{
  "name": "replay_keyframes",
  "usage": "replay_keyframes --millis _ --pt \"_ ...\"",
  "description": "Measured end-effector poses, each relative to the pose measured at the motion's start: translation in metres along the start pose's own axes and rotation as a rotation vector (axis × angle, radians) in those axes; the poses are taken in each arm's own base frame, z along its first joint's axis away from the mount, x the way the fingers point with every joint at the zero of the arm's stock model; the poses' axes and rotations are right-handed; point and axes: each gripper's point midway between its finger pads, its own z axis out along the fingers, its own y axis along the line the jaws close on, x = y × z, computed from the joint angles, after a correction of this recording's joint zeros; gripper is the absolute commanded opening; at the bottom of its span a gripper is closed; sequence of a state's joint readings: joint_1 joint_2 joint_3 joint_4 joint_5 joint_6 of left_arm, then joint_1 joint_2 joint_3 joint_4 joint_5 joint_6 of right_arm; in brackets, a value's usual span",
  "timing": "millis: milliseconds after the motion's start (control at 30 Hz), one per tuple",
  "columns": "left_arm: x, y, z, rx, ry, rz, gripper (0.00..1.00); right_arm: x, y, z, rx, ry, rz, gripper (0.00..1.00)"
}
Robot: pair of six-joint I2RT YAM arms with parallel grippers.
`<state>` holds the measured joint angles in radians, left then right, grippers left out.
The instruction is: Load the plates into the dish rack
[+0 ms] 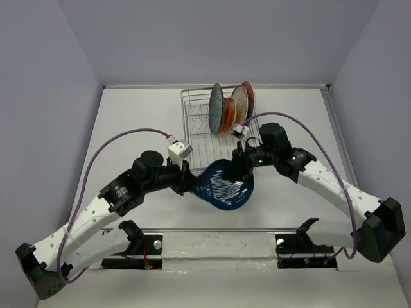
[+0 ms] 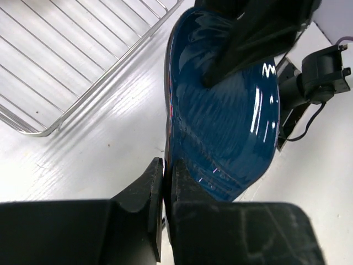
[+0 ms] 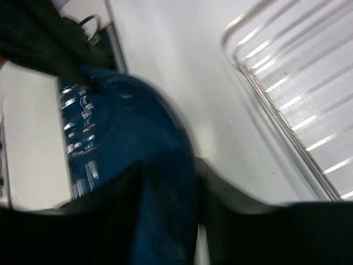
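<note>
While both of my pincers meet on it, the dark blue plate [image 1: 226,185] hangs between my arms just near of the dish rack [image 1: 199,128]. It is tilted, with its white-striped face turned up toward the overhead camera and its wider spread running left to right. I cannot tell whether its low rim touches the table [image 1: 128,115].

My left pincer [image 1: 191,183] is nearly closed, with only the plate's left rim between the fingers. My right pincer [image 1: 241,168] is still closing around the far right rim, its jaws wider apart than the plate's thickness.

From my left wrist the plate stands at a slant at my fingertips [image 2: 156,182] and stretches away. One right finger [image 2: 248,38] lies across its glossy face, and a corner of the rack shows at the upper left.

My right wrist view is blurred. It shows the blue rim running between my two dark fingers [image 3: 124,190], with the rack's wires at the right.

Only the overhead view shows the plates already upright in the rack's far right corner, among them a teal plate [image 1: 216,108], an orange plate [image 1: 227,115], a pale plate [image 1: 239,102] and a red-rimmed plate [image 1: 248,96].
</note>
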<state>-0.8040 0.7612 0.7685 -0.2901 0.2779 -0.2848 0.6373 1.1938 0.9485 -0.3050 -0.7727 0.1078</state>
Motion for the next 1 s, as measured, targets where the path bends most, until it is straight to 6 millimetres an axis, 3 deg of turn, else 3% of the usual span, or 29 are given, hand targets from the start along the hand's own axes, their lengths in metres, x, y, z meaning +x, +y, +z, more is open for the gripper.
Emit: replay_keyframes --millis 67,133,167,200,267,300,400,500,567,700,733,900,1000 --pt "0.006 0.001 -0.003 0.002 0.026 0.005 0.06 0.004 -0.007 0.002 0.021 0.0 0.027 0.07" --pt "0.01 0.007 -0.006 -0.022 0.044 0.021 0.18 0.006 -0.003 0.002 -0.005 -0.008 0.046 0.07" --pt "0.011 0.008 -0.007 -0.028 0.046 0.022 0.27 0.006 -0.003 0.003 -0.005 -0.013 0.055 0.07" --pt "0.009 0.01 -0.009 -0.038 0.038 0.026 0.47 0.004 -0.002 0.003 -0.008 -0.022 0.061 0.07" --pt "-0.005 0.017 -0.012 -0.097 -0.01 0.011 0.65 -0.006 -0.002 0.005 0.002 -0.053 0.06 0.07" --pt "-0.022 0.022 -0.016 -0.144 -0.071 0.012 0.79 -0.012 -0.002 0.006 0.019 -0.064 0.054 0.07" --pt "-0.06 0.031 -0.031 -0.234 -0.203 0.02 0.99 -0.03 -0.007 0.013 0.072 -0.068 0.068 0.07" --pt "-0.097 0.043 -0.063 -0.362 -0.368 0.018 0.99 -0.064 -0.025 0.023 0.17 -0.102 0.084 0.07" --pt "-0.107 0.054 -0.084 -0.451 -0.449 0.008 0.99 -0.091 -0.042 0.028 0.255 -0.148 0.092 0.07" --pt "-0.11 0.078 -0.122 -0.61 -0.581 -0.023 0.99 -0.147 -0.078 0.027 0.442 -0.267 0.11 0.07" --pt "-0.107 0.085 -0.131 -0.649 -0.614 -0.032 0.99 -0.153 -0.086 0.027 0.475 -0.282 0.118 0.07" --pt "-0.079 0.11 -0.125 -0.742 -0.582 -0.028 0.99 -0.204 -0.141 0.022 0.747 -0.416 0.152 0.07" --pt "-0.068 0.115 -0.113 -0.745 -0.533 -0.018 0.99 -0.22 -0.177 0.022 0.922 -0.466 0.159 0.07"
